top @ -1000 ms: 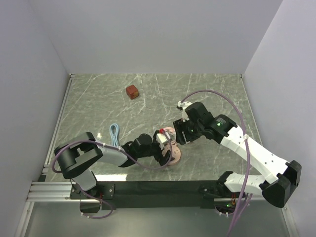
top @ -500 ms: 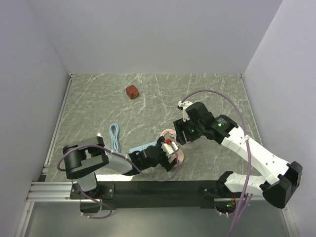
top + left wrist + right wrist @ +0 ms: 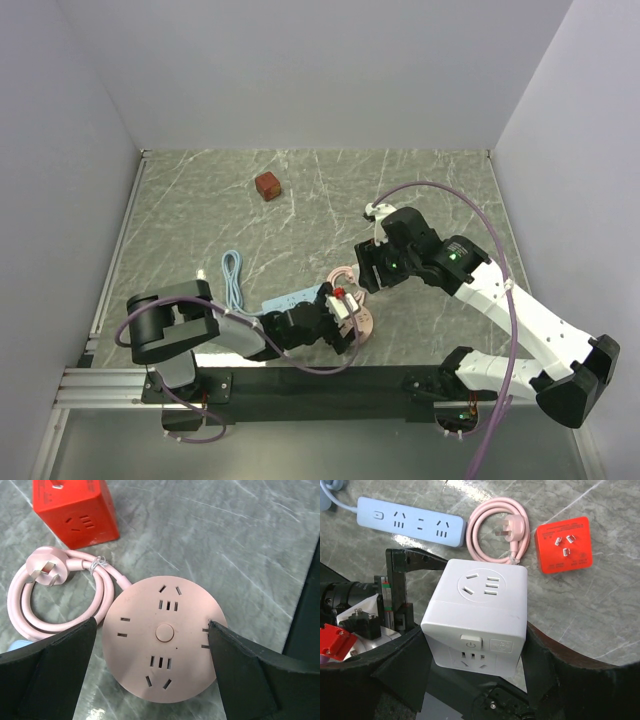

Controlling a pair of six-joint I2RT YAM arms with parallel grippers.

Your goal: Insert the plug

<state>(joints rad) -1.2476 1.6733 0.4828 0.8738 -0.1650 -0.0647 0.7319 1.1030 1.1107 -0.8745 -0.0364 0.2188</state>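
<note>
The plug [image 3: 563, 545], a bright red cube, lies on the table with its white prongs facing up; in the left wrist view the plug [image 3: 75, 510] sits at the top left. My right gripper [image 3: 475, 645] is shut on a white socket cube [image 3: 480, 612] and holds it above the table. The light blue power strip [image 3: 410, 522] lies flat beyond it. My left gripper [image 3: 152, 630] is open, its fingers [image 3: 55, 670] on either side of a round pink socket disc [image 3: 165, 597]. The right finger overlaps the disc's rim. In the top view the left gripper [image 3: 345, 315] is low over the disc [image 3: 364, 322].
The pink disc's cord [image 3: 30, 620] lies coiled beside it, its own plug [image 3: 45, 572] facing up. A darker brownish-red cube [image 3: 267, 185] stands alone at the back. A light blue cable [image 3: 233, 275] lies at the left, next to the strip [image 3: 290, 298].
My left arm has swung nearer the front edge and its gripper has shifted slightly right over the pink disc, uncovering the blue strip. The right arm has hardly moved.
</note>
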